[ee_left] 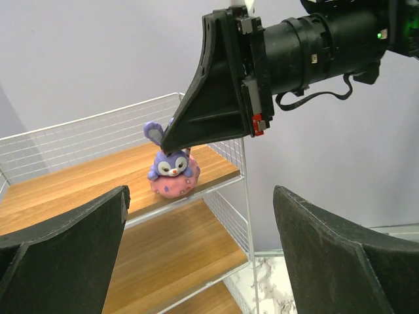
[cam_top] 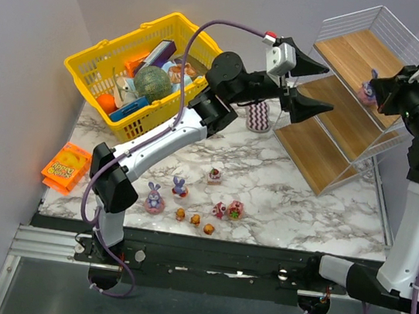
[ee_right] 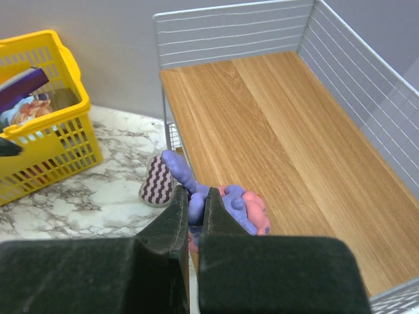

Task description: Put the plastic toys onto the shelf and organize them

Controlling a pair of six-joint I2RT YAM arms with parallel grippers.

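Note:
The shelf (cam_top: pixel 332 116) stands at the back right. My right gripper (cam_top: pixel 376 90) is shut on the ear of a purple bunny (ee_right: pixel 232 208), which appears to rest at the edge of the top board (ee_right: pixel 275 131). In the left wrist view the bunny (ee_left: pixel 171 174) sits under the right gripper's fingers (ee_left: pixel 209 111). My left gripper (cam_top: pixel 330 88) hangs open and empty just left of the shelf, pointing at it. On the table lie two more purple bunnies (cam_top: pixel 154 198) (cam_top: pixel 179 187), three orange bears (cam_top: pixel 195 220) and three pink rounded toys (cam_top: pixel 215 176) (cam_top: pixel 228 209).
A yellow basket (cam_top: pixel 140 65) full of items stands at the back left. A purple zigzag pad (cam_top: pixel 258 117) lies by the shelf's foot. An orange packet (cam_top: pixel 65 169) sits at the table's left edge. Grey walls close in on the left and the back.

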